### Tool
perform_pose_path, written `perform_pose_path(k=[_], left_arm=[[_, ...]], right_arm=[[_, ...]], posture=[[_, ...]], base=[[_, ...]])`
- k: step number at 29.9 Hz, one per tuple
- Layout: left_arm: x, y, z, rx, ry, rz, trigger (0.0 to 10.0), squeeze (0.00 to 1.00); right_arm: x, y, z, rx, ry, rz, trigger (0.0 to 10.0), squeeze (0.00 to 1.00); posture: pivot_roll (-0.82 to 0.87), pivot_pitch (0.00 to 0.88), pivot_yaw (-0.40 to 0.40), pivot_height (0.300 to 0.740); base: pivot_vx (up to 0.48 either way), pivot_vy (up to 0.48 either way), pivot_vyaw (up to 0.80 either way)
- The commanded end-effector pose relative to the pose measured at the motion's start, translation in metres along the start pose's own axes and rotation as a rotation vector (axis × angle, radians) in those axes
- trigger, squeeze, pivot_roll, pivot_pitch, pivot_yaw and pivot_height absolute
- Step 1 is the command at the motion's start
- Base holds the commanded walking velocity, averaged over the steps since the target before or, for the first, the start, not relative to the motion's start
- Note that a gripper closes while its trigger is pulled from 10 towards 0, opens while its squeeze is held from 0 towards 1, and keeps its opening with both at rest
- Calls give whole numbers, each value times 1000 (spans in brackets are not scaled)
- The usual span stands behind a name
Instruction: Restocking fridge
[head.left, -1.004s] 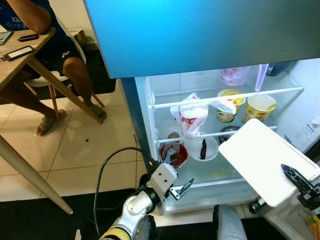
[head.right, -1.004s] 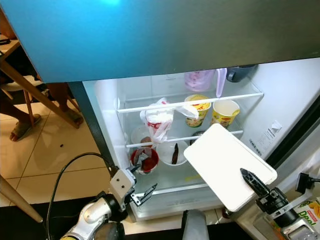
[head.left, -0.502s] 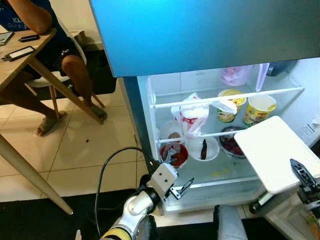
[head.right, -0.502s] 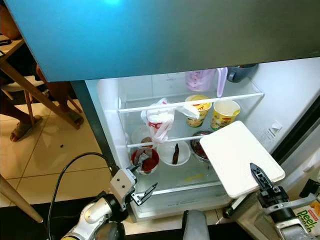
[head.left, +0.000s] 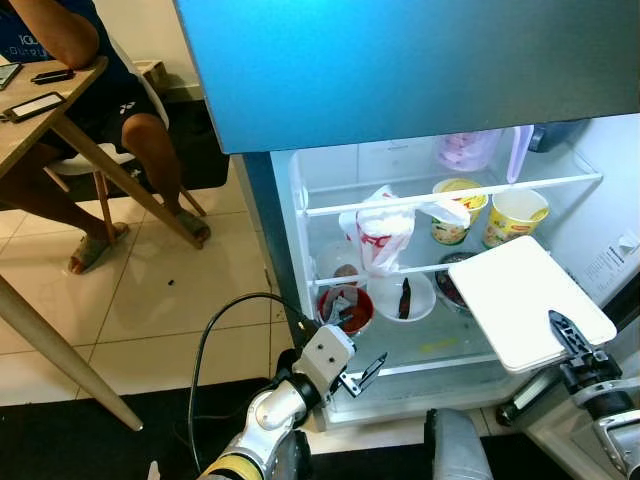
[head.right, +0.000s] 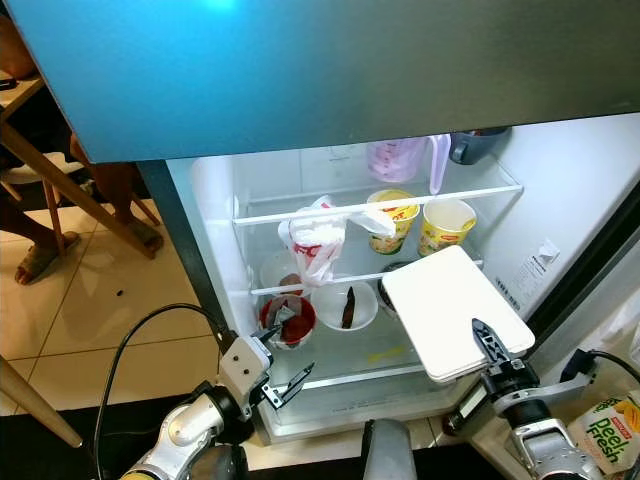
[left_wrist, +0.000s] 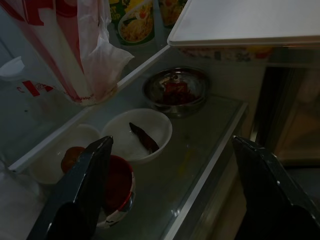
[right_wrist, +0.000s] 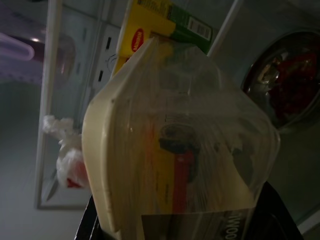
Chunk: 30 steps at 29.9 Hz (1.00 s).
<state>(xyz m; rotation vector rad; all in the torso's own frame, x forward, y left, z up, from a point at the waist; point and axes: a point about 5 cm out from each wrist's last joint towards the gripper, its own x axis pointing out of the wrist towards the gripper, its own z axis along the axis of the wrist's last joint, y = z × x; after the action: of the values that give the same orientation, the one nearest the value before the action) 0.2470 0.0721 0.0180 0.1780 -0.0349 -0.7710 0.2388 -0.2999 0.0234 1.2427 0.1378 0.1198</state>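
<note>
While the left gripper (head.left: 365, 372) hangs open and empty just before the open white fridge (head.left: 300, 215), the right gripper (head.right: 490, 345) clamps a flat white lidded plastic container (head.right: 452, 310), held over the lower glass shelf's (head.left: 425, 340) outer edge.

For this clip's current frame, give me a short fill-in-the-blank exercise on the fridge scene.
1. The right gripper is shut on a flat ____ container.
2. The left gripper, low by the fridge's front edge, has its fingers ____.
3. The plastic bag in the fridge is white and ____.
4. On the upper shelf stand two ____ noodle cups.

Missing words: white; open; red; yellow
</note>
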Motion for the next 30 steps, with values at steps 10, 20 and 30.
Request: perform_pose_path(k=[10,20,30], left_arm=[[2,-3,1,0,-8,-14,10000,0],[2,-1,2,8,-10,-20,10000,0],[2,-2,2,11,-10,-25,10000,0]], right_arm=[[21,9,9,17,-137,-25,10000,0],[35,11,-13,72,-103,-30,10000,0],[54,17,-29,99,-94,-69,10000,0]], posture=[[-139,0,4,585],[-137,0,5,585],[-129,0,4,585]], base=[[0,0,0],[0,0,0],[0,0,0]])
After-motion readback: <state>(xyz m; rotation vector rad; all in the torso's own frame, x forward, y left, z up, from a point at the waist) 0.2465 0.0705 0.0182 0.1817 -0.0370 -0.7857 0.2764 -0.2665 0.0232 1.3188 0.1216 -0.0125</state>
